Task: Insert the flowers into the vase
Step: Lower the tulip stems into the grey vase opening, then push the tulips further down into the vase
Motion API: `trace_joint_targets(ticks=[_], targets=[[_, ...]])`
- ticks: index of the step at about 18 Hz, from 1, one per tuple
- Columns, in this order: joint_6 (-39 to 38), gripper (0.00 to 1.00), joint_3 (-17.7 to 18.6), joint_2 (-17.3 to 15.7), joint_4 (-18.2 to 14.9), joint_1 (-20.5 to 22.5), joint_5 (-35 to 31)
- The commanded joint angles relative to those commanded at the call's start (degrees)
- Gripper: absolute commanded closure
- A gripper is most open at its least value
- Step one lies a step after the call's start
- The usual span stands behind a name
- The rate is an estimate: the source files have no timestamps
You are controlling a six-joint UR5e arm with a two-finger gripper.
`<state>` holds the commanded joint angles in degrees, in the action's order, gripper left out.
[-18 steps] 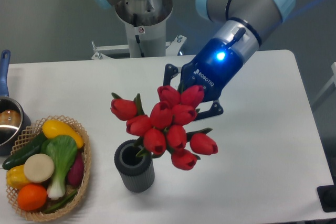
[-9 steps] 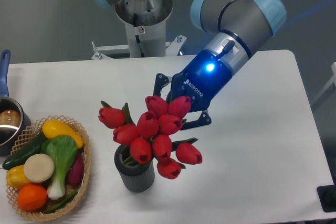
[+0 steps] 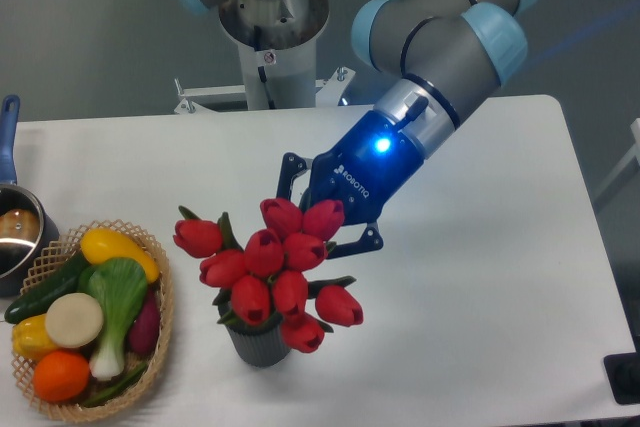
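The flowers (image 3: pixel 268 269), a bunch of red tulip buds with green leaves, hang directly over the vase (image 3: pixel 258 345). Their lower buds and leaves cover the vase's mouth, so I cannot tell how deep the stems sit. The vase is a small dark grey ribbed cylinder standing on the white table; only its lower body shows. My gripper (image 3: pixel 318 209) comes in from the upper right, tilted down to the left, and is shut on the flowers. Its fingertips are hidden behind the top buds.
A woven wicker basket (image 3: pixel 160 277) of toy vegetables sits at the left, close to the vase. A blue-handled metal pot (image 3: pixel 14 232) is at the far left edge. The robot's base (image 3: pixel 270 27) stands behind the table.
My gripper has carried the flowers down and to the left. They were beside and above the vase's right side; now they sit over its mouth and hide it.
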<state>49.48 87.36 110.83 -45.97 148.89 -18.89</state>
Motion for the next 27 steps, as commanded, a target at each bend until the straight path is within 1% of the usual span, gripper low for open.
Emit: trace_joint_targets(ticks=[2, 6, 8, 12, 16, 18, 21, 25, 27], targets=[[0.0, 0.89, 0.0, 0.62, 0.09, -0.18, -0.96], [0.09, 0.86, 0.0, 2.55, 0.09, -0.88, -2.98], [0.09, 0.85, 0.17, 2.73, 0.09, -1.06, -3.52], [1.05, 0.85, 1.67, 2.47, 0.09, -1.14, -3.69], [1.4, 0.83, 5.35, 0.98, 0.18, -1.41, -3.69], [2.37, 0.82, 6.59, 0.71, 0.35, -1.5, -3.69], [3.07, 0.81, 7.56, 0.88, 0.44, -1.76, -3.87], [3.16, 0.8, 8.43, 1.06, 0.44, -2.73, -6.24], [3.95, 0.79, 9.14, 1.15, 0.44, -2.73, -6.42]])
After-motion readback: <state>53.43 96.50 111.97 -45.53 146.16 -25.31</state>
